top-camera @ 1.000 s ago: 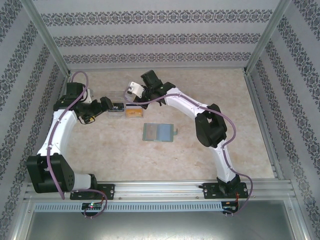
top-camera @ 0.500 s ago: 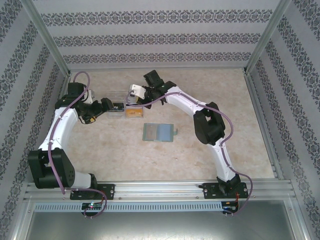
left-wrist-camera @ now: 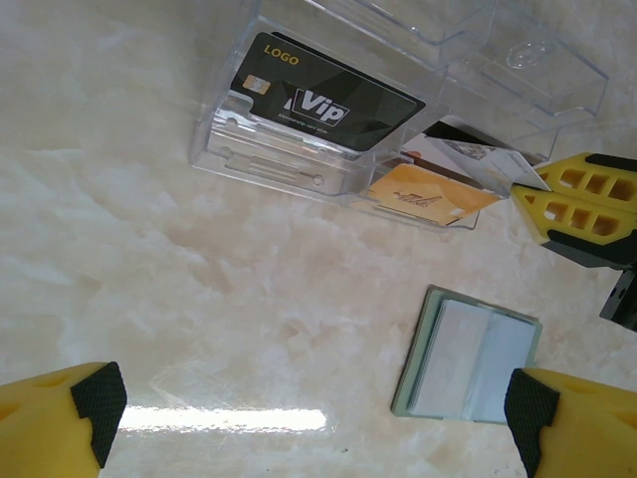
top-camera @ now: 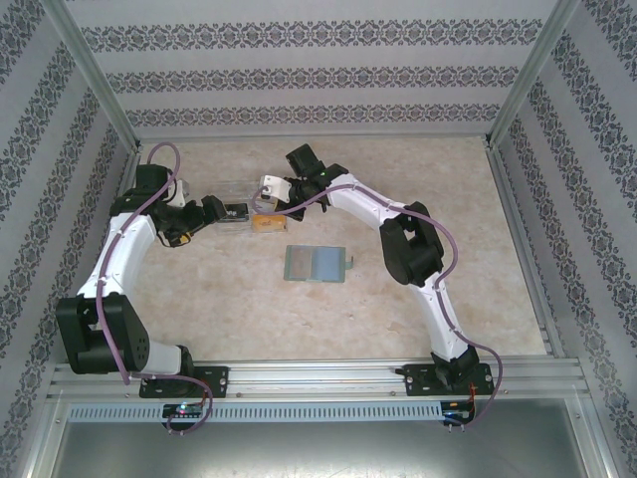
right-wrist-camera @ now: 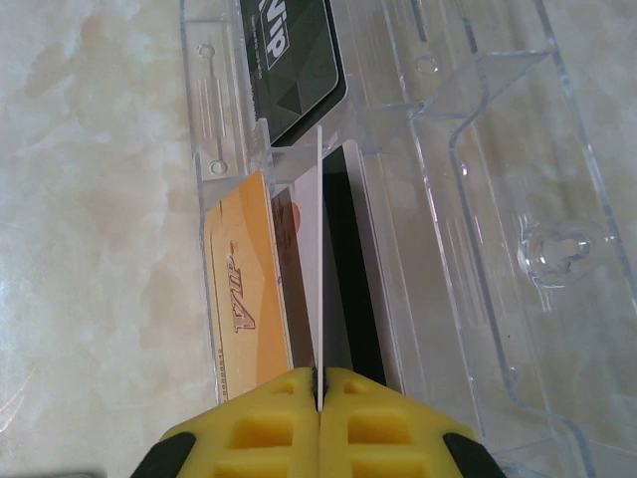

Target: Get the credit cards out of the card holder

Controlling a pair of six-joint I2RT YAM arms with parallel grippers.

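Note:
The card holder lies open and flat mid-table; in the left wrist view the card holder is a pale green wallet with whitish pockets. My right gripper is shut on a whitish credit card, seen edge-on over the clear tray. An orange card and a black card lie in the tray. From above, the right gripper holds the whitish card over the tray's right end. My left gripper is open at the tray's left end, holding nothing.
The clear plastic tray sits on the marble-look table behind the card holder, with the black card and orange card inside. The right gripper's yellow fingers hold the whitish card at its right end. Patterned walls enclose the table.
The right gripper has brought the whitish card a little nearer and lower, toward the tray's right end. The left gripper stayed in place and open.

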